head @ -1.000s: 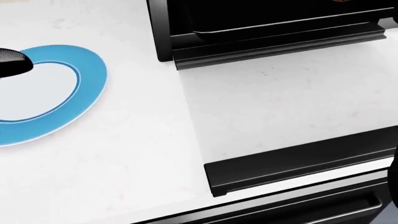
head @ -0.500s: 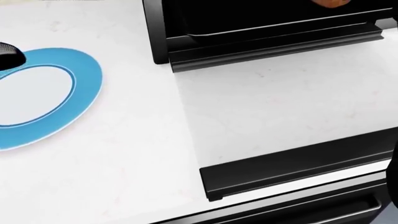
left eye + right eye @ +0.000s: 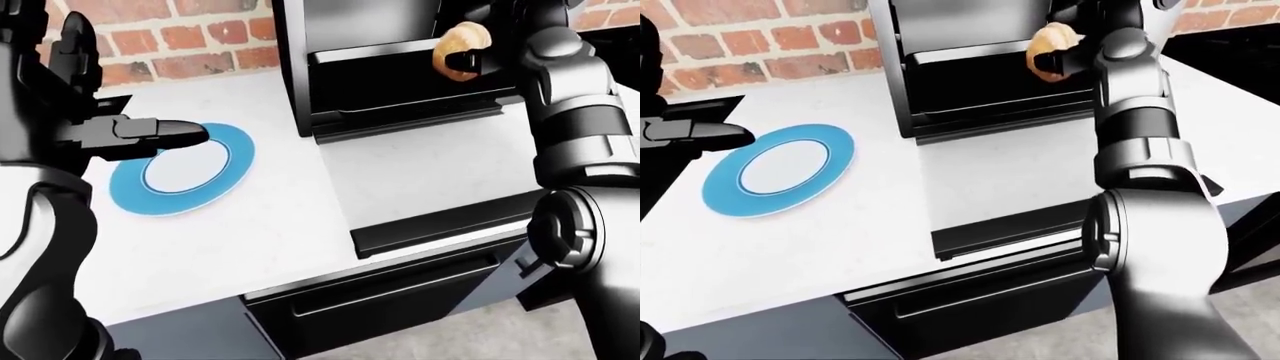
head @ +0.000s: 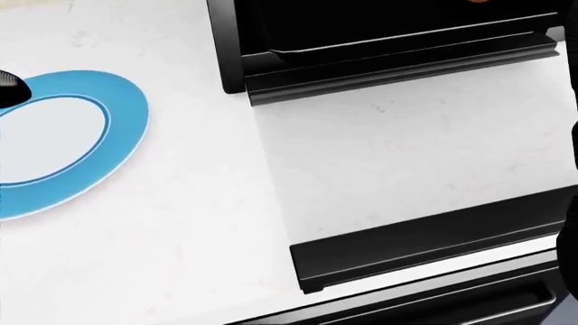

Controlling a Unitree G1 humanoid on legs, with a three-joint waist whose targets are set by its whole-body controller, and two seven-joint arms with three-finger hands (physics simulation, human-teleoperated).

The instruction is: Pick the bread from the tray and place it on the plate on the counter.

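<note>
The bread (image 3: pixel 460 51), a golden curved roll, is held in my right hand (image 3: pixel 1072 43), lifted in front of the dark oven opening, above the tray (image 3: pixel 372 52) inside it. The fingers close round it. The blue-rimmed white plate (image 3: pixel 228 157) lies on the white counter (image 4: pixel 181 223), left of the oven. My left hand (image 3: pixel 168 133) hovers over the plate's left edge with fingers stretched out, open and empty. In the head view only its fingertip (image 4: pixel 7 87) shows at the left edge, over the plate (image 4: pixel 127 122).
The black countertop oven (image 3: pixel 300 67) stands at the top; its open door (image 4: pixel 406 149) lies flat toward me, with a black handle bar (image 4: pixel 425 244) at its end. A brick wall (image 3: pixel 190 45) runs behind the counter. Dark drawer fronts (image 3: pixel 380 300) sit below.
The head view shifted slightly. The bread, seen at the top right edge half a second ago, has gone up out of that view. The left fingertip has slid further left.
</note>
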